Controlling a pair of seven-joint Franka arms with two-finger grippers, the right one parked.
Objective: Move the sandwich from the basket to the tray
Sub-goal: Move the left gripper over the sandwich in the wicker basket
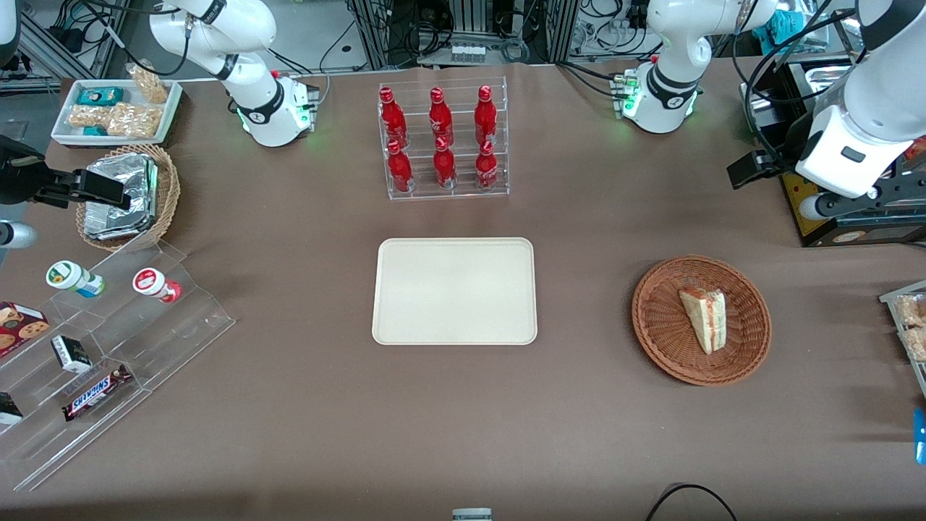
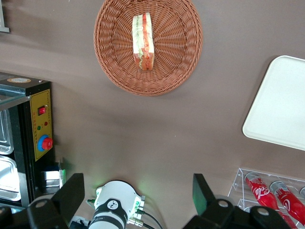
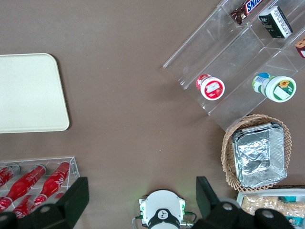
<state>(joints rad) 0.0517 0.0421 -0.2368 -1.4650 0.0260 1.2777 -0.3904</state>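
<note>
The sandwich, a pale bread wedge with red and green filling, lies in the reddish-brown wicker basket toward the working arm's end of the table. Both show in the left wrist view, the sandwich in the middle of the basket. The cream-beige tray lies flat at the table's middle with nothing on it; a corner of it shows in the left wrist view. My gripper hangs high, farther from the front camera than the basket, open and holding nothing.
A clear rack of red bottles stands farther from the camera than the tray. A black appliance with a red button sits by the working arm. A snack tray lies at the table's edge beside the basket.
</note>
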